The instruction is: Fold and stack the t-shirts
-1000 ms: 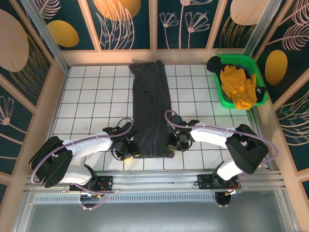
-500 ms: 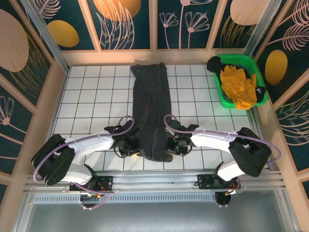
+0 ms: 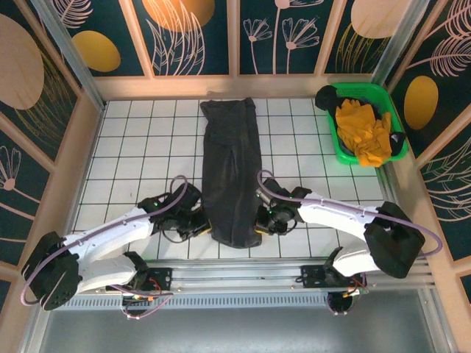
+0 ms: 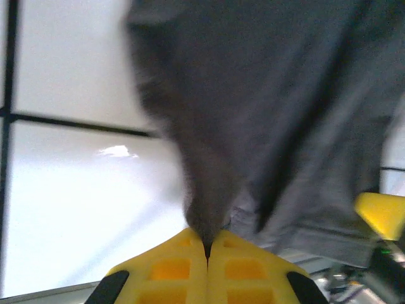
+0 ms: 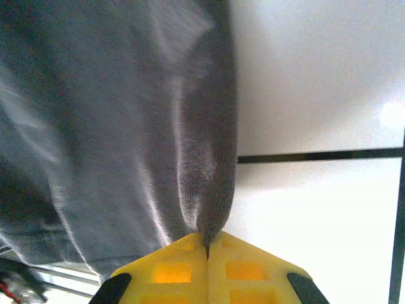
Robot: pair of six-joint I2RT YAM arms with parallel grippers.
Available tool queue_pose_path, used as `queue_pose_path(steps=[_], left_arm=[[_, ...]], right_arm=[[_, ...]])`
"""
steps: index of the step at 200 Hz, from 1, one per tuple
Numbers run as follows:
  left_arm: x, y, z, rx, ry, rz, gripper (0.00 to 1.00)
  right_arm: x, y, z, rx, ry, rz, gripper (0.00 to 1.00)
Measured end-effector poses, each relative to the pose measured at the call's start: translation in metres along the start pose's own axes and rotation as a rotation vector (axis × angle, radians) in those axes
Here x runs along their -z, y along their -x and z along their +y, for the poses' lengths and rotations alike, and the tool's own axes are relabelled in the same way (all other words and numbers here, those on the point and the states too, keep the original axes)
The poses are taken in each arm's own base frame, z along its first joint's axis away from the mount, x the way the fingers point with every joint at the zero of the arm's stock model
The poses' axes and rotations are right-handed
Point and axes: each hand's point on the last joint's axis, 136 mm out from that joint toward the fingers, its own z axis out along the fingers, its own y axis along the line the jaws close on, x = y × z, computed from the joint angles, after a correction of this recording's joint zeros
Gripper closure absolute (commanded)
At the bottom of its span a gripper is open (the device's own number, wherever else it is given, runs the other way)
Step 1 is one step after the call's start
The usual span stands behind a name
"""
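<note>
Left gripper [image 3: 199, 229], right gripper [image 3: 260, 223] — each clamped on a t-shirt [image 3: 232, 169] corner; an uneven pull could slip the cloth.

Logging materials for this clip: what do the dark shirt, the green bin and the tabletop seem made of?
The dark shirt looks like soft matte knit cloth: it creases and shows a fuzzy nap up close. The green bin seems moulded plastic, judging by its rigid rim. The tabletop looks smooth and glossy with glare, perhaps tile or gridded panel.
</note>
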Motion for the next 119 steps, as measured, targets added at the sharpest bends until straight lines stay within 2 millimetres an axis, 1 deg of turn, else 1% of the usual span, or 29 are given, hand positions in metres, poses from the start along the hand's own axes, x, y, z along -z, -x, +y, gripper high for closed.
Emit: queue_pose_path(steps=[18, 34, 49, 68, 86, 97, 119], left_arm=[[0.016, 0.015, -0.032, -0.013, -0.060, -0.065, 1.00], [0.026, 0.030, -0.050, -0.006, -0.089, -0.115, 1.00], [0.035, 0.051, -0.061, 0.019, -0.105, -0.169, 1.00], [0.044, 0.080, -0.068, 0.055, -0.110, -0.234, 1.00], [0.047, 0.108, -0.075, 0.075, -0.100, -0.286, 1.00], [0.046, 0.125, -0.080, 0.079, -0.097, -0.313, 1.00], [0.043, 0.157, -0.085, 0.091, -0.095, -0.353, 1.00]], right_arm=[[0.013, 0.020, 0.009, -0.043, 0.033, -0.034, 1.00], [0.028, 0.044, 0.017, -0.087, 0.068, -0.075, 1.00], [0.044, 0.069, 0.025, -0.110, 0.096, -0.119, 1.00], [0.060, 0.104, 0.039, -0.121, 0.124, -0.169, 1.00], [0.065, 0.134, 0.051, -0.110, 0.131, -0.199, 1.00], [0.064, 0.151, 0.056, -0.103, 0.131, -0.208, 1.00], [0.058, 0.184, 0.057, -0.116, 0.120, -0.214, 1.00]])
